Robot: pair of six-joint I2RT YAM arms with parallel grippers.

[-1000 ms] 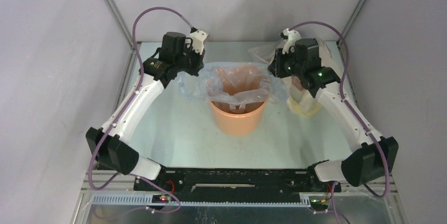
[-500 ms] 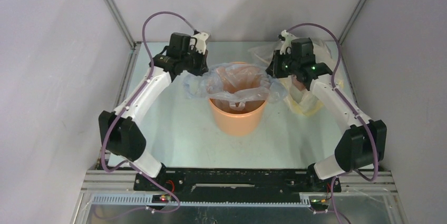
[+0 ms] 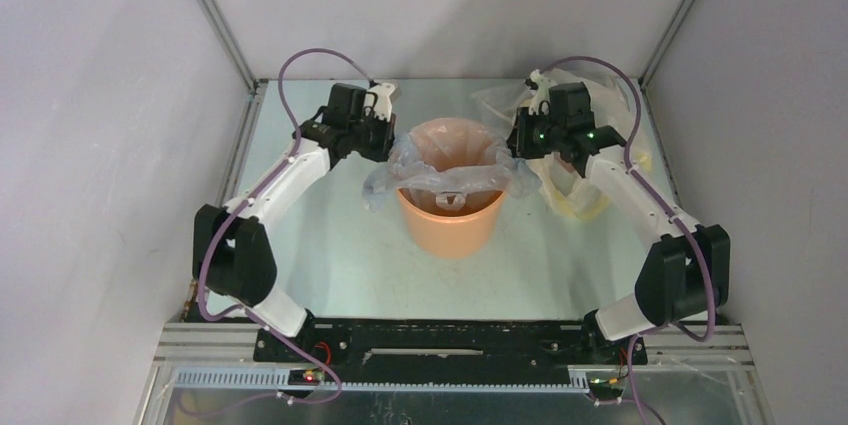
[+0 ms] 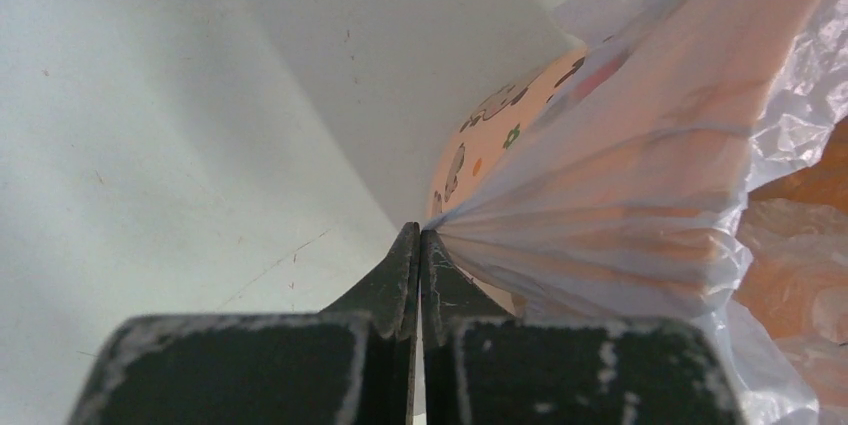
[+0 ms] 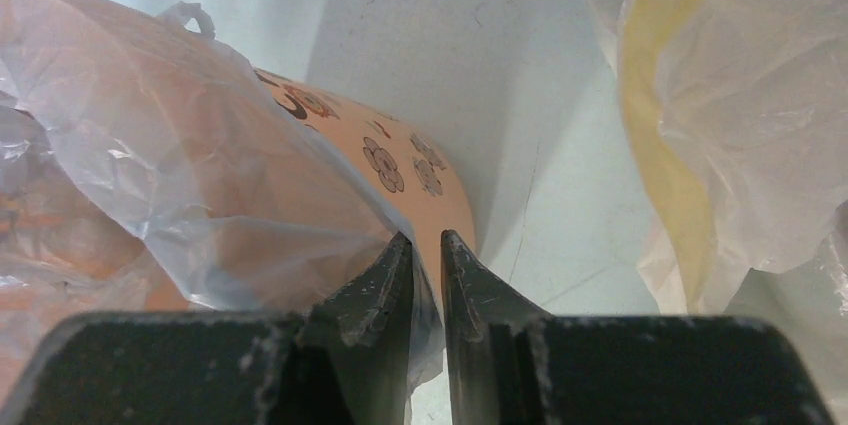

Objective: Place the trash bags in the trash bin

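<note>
- Upright mid-desk (image 3: pixel 330 245): bin (image 3: pixel 450 225), orange, small flower prints on its wall
- Spread across the bin mouth, sagging inside and spilling outside the rim on both sides: bag (image 3: pixel 445 179), thin, wrinkled, see-through
- Pinched in the left end effector (image 4: pixel 415 237), jaws pressed fully together: left edge of the bag, pleats fanning from the tips toward the bin
- Caught in the right end effector (image 5: pixel 425 243), jaws narrow with film in the slit between them: right edge of the bag, close against the bin wall
- On the desk to the right of the bin, beside the right arm: clear-and-yellow bundle (image 5: pixel 720 145), crumpled, outside the bin
</note>
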